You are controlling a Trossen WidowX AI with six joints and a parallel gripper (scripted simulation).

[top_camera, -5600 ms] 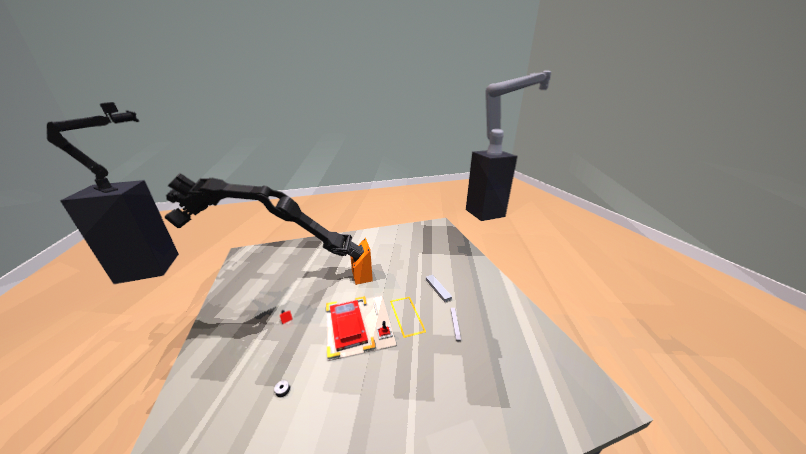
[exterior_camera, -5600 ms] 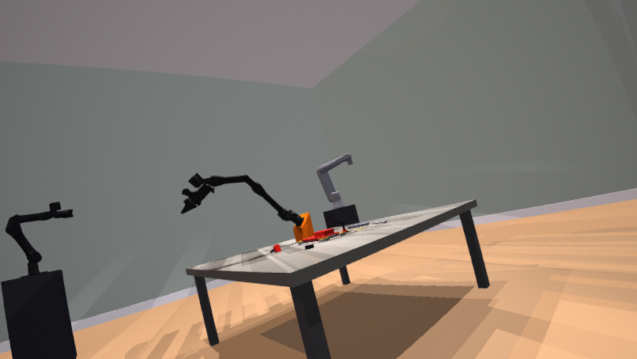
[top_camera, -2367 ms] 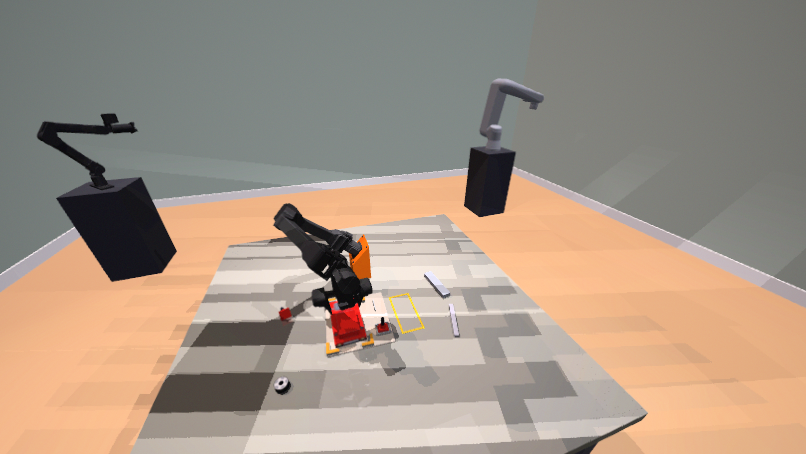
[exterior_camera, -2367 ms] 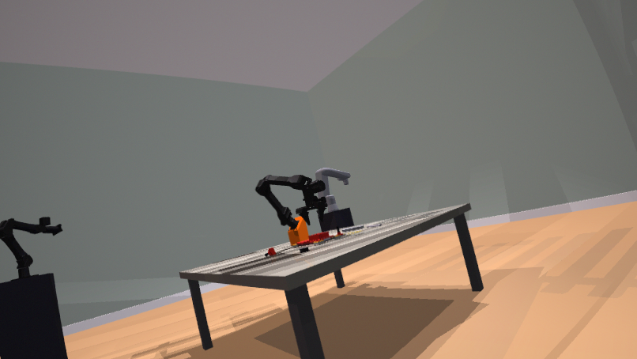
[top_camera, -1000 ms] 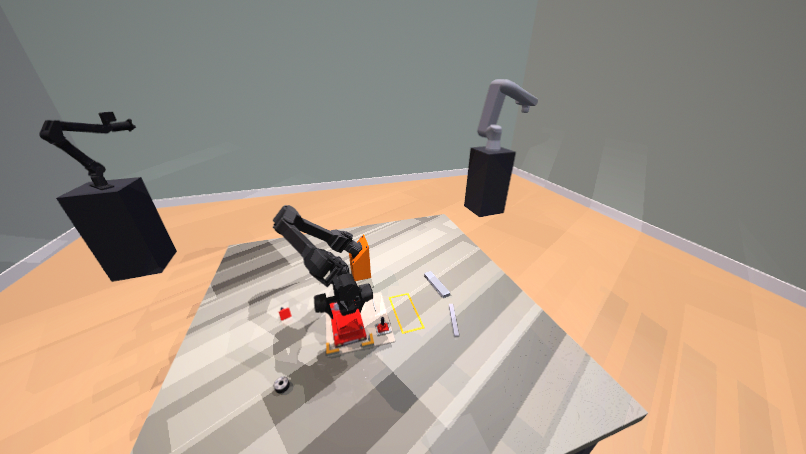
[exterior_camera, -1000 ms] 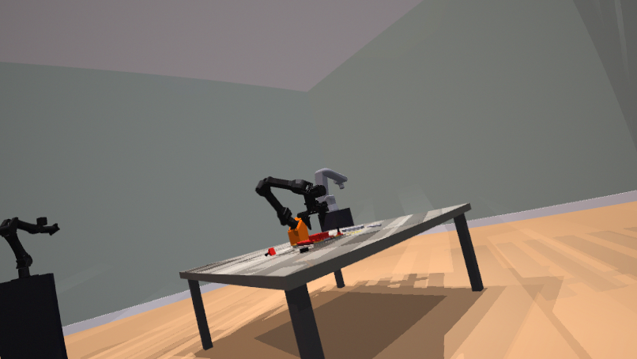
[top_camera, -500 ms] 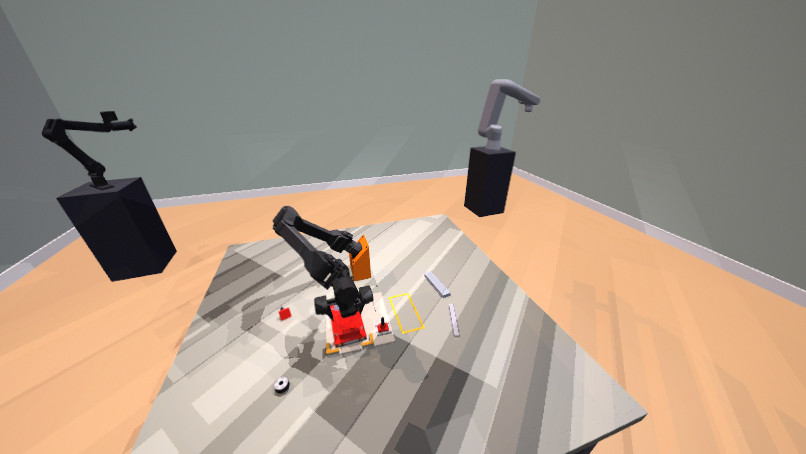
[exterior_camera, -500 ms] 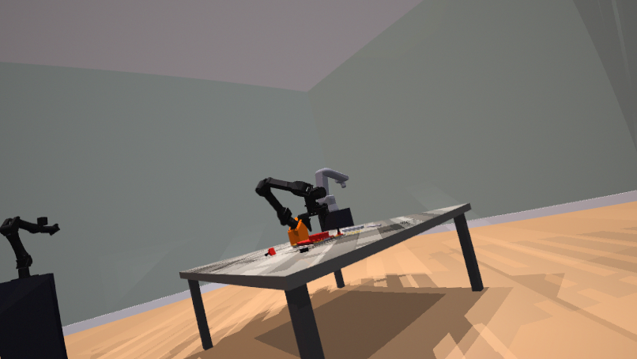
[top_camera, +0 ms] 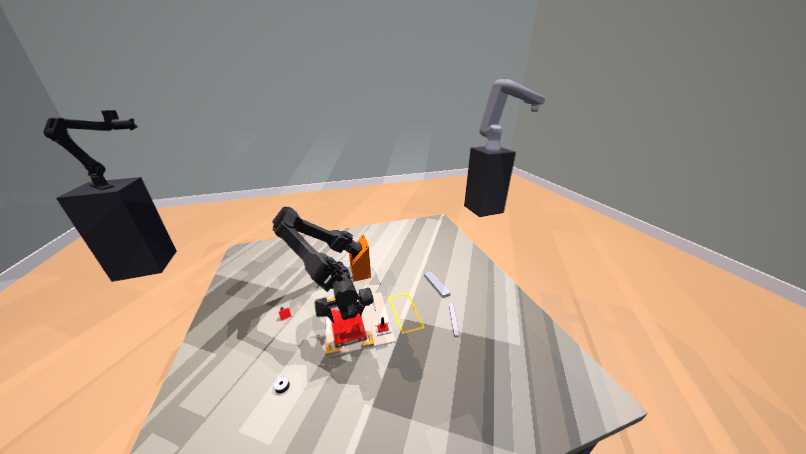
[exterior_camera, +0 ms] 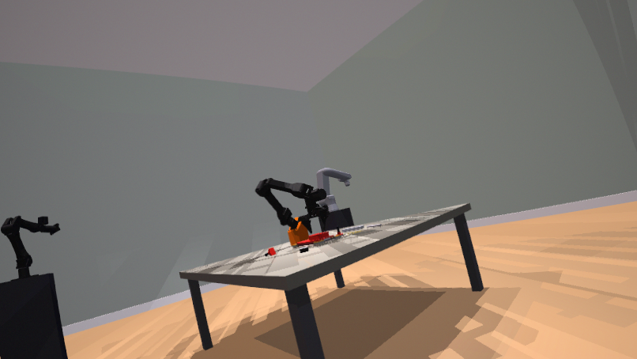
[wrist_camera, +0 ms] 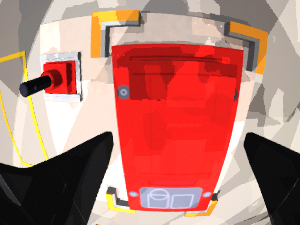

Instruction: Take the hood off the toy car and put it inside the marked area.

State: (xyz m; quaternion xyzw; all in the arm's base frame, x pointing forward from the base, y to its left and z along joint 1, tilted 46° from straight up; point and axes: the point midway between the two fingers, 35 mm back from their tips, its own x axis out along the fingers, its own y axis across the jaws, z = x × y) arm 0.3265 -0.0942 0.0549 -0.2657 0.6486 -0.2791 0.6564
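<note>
The toy car's red top [top_camera: 348,329] [wrist_camera: 170,119] lies between corner brackets on a pale base plate [wrist_camera: 95,116]. I cannot clearly tell the hood's edges from the rest of the red body. A grey panel with line drawings is at its near end in the wrist view. My gripper [top_camera: 345,309] [exterior_camera: 316,228] [wrist_camera: 182,139] is open and empty above the car, with one fingertip on each side of the red top in the wrist view. The marked area, a yellow outline [top_camera: 413,329] [wrist_camera: 12,57], lies beside the base plate and nothing is inside it.
A red piece with a black lever [top_camera: 382,328] [wrist_camera: 67,76] stands on the plate, on the marked area's side. An orange block [top_camera: 361,267] [exterior_camera: 297,234] stands by the arm. Also there are a small red block [top_camera: 284,313], a wheel [top_camera: 281,384] and two grey bars [top_camera: 437,283] [top_camera: 454,319].
</note>
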